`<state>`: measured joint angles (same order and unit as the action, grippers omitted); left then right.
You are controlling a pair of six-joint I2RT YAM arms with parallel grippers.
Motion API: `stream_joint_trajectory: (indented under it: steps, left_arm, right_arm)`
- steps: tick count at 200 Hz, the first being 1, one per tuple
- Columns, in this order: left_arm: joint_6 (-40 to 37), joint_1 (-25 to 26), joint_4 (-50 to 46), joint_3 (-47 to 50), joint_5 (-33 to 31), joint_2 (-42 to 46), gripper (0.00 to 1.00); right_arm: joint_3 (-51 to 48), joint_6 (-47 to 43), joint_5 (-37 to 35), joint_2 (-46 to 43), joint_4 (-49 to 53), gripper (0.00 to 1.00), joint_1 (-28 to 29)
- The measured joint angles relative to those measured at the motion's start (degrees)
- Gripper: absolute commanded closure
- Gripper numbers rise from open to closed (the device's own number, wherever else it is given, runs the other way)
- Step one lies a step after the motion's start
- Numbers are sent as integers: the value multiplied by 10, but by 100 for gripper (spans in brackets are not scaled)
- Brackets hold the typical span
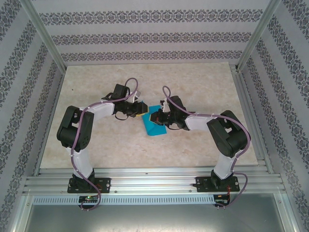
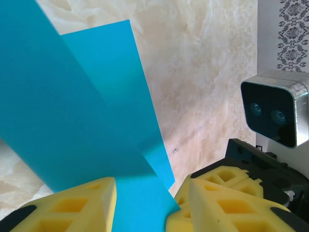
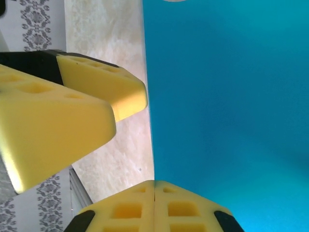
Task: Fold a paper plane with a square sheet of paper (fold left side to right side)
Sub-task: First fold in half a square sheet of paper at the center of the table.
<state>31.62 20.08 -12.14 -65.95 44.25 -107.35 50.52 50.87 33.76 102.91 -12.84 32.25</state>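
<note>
Teal-blue and partly folded, the square sheet of paper (image 1: 157, 129) lies at the middle of the marbled beige table (image 1: 203, 87), directly between two robot arms that reach inward from either side. From above, it reads as a narrow shape, its upper end tucked under the two meeting grippers.

The right gripper (image 1: 155, 116) hovers over that upper end. In its own wrist view, the right gripper (image 3: 154, 183) has its yellow pads pressed flat together with no gap. The sheet's (image 3: 227, 96) straight left edge runs down into the seam between them, so it appears pinched there.

The left gripper (image 1: 140, 109) comes in from the opposite side, just beside its partner. In the left wrist view, the left gripper (image 2: 140, 193) stands released, jaws parted. The paper (image 2: 63, 96) passes through the gap, one raised flap slanting in front of a second layer, without being squeezed.

The left arm's yellow fingers (image 3: 96, 96) also show from the right wrist, spread apart next to the paper's edge. The right arm's wrist camera (image 2: 275, 113) sits at the right of the left wrist view. Patterned walls (image 1: 145, 36) enclose the table on three sides.
</note>
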Motion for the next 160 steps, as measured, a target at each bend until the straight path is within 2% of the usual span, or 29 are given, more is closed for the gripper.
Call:
stream_joint_trajectory:
  steps: [48, 88, 116, 160]
  left_arm:
    - [-2, -8, -12, 12, -22, 61, 33]
    - [13, -16, 6, 49, -45, 106, 32]
    - [40, -11, 19, 84, -61, 79, 32]
    - [74, 18, 48, 84, -73, 11, 34]
  right_arm:
    - [-19, -4, -13, -12, 9, 100, -9]
    - [-59, -3, -29, -31, 3, 100, -28]
    - [-83, 1, -36, -40, 0, 100, -35]
    - [-88, 1, -37, -40, -9, 100, -39]
